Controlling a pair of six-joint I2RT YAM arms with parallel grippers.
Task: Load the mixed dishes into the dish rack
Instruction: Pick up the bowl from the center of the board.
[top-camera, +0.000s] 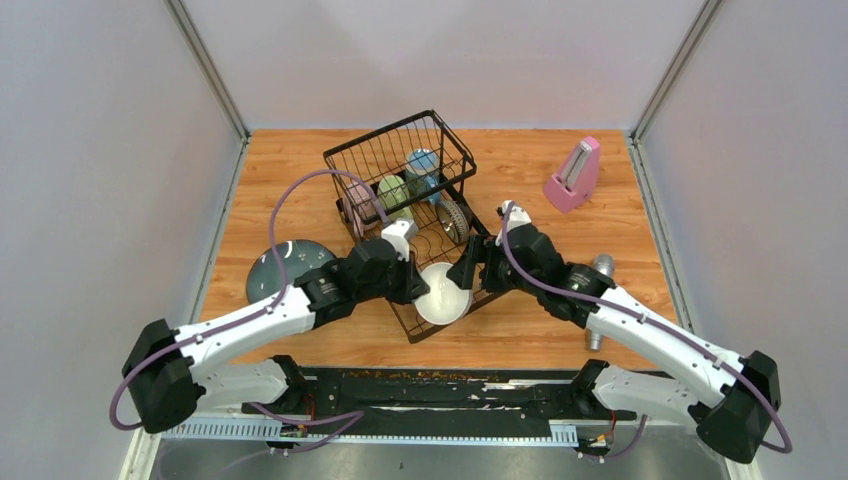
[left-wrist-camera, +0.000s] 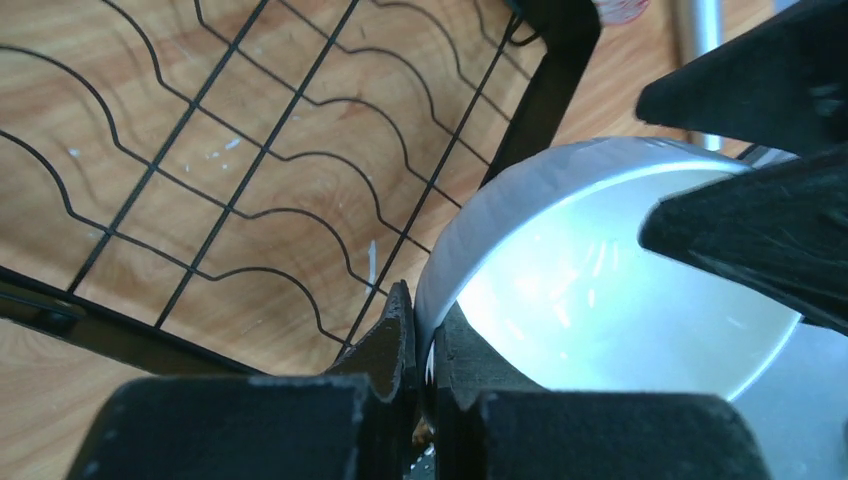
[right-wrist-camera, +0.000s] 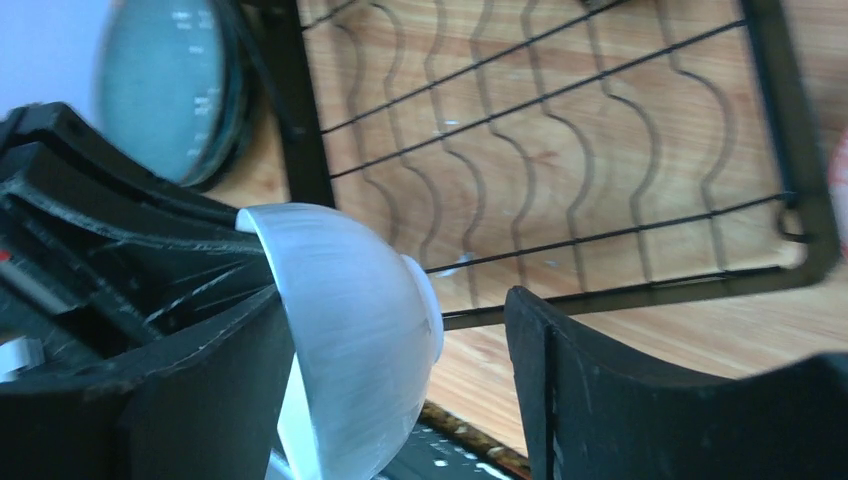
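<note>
White bowl (left-wrist-camera: 600, 300) rim in tight jaws of left gripper (left-wrist-camera: 425, 325)

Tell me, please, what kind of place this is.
Probably a robot test cell: plain walls enclose a wooden table, two arms stand at its edge, and a metronome sits near the rack.

A white bowl (right-wrist-camera: 350, 330), tipped on its side, is between the wide-apart fingers of the right gripper (right-wrist-camera: 392, 300). One finger is not touching it. Behind it, the dish rack (right-wrist-camera: 620, 292) with wavy wires sits on the desk (right-wrist-camera: 640, 322), a grey plate (right-wrist-camera: 165, 90) beside it.
</note>
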